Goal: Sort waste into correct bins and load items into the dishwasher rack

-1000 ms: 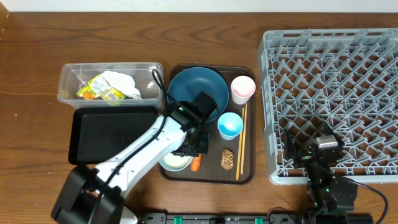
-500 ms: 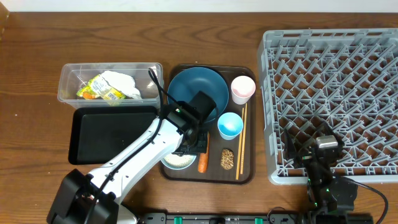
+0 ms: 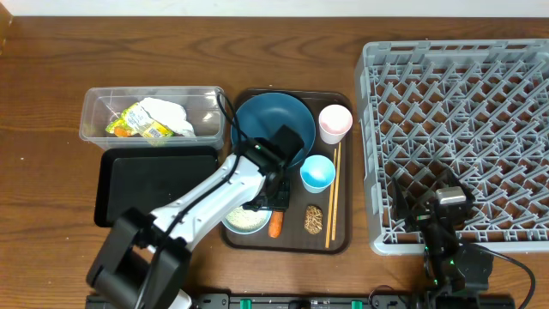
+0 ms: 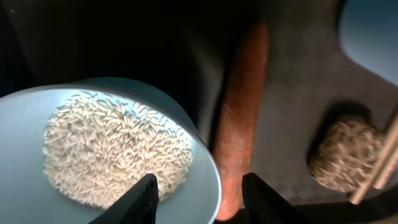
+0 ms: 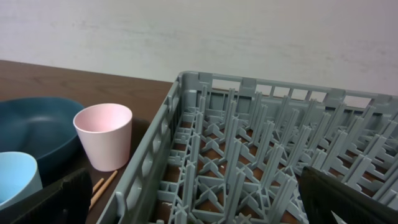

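In the left wrist view my left gripper (image 4: 202,202) stands open. The rim of the light-blue bowl (image 4: 18,155) and the end of the orange carrot (image 4: 239,124) lie between its fingers. White rice (image 4: 112,149) fills the bowl. From overhead the carrot (image 3: 274,226) lies on the brown serving tray (image 3: 343,240), between the bowl (image 3: 244,220) and the brown seedy lump (image 3: 314,220). The dark-blue plate (image 3: 273,122), pink cup (image 3: 334,123), light-blue cup (image 3: 317,172) and chopsticks (image 3: 334,193) also sit there. My right gripper (image 5: 196,205) is wide open over the grey rack (image 3: 463,129).
At the left a clear tub (image 3: 206,129) holds the napkin (image 3: 167,112) and the yellow-green wrapper (image 3: 137,123). A black tray (image 3: 154,184) lies just in front of it. My left arm (image 3: 197,202) crosses the black tray's right end.
My left gripper has gone from shut to open. The carrot has turned and shifted slightly on the serving tray. The right arm has not moved.
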